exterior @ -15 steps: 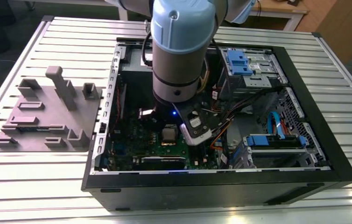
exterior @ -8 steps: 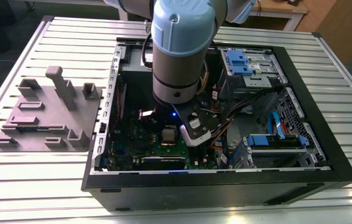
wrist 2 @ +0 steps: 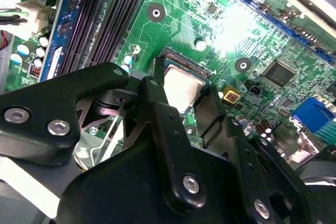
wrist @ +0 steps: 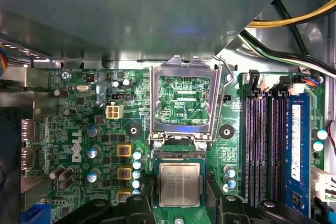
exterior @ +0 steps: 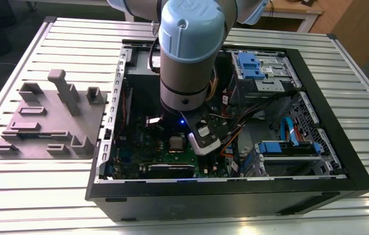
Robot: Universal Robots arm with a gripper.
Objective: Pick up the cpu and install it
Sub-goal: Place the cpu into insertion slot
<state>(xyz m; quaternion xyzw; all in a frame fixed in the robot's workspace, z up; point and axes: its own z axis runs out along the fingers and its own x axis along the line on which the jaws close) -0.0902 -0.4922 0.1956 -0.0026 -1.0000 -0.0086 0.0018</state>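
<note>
Cpu (wrist: 179,184): one, by the hand (wrist 2: 184,94).

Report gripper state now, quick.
gripper: closed on the cpu, its fingers against two opposite edges, at the socket.

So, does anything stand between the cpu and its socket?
Nothing visible does. The metal load plate is swung open, away from the socket, and the cpu lies right at it, at the gripper.
</note>
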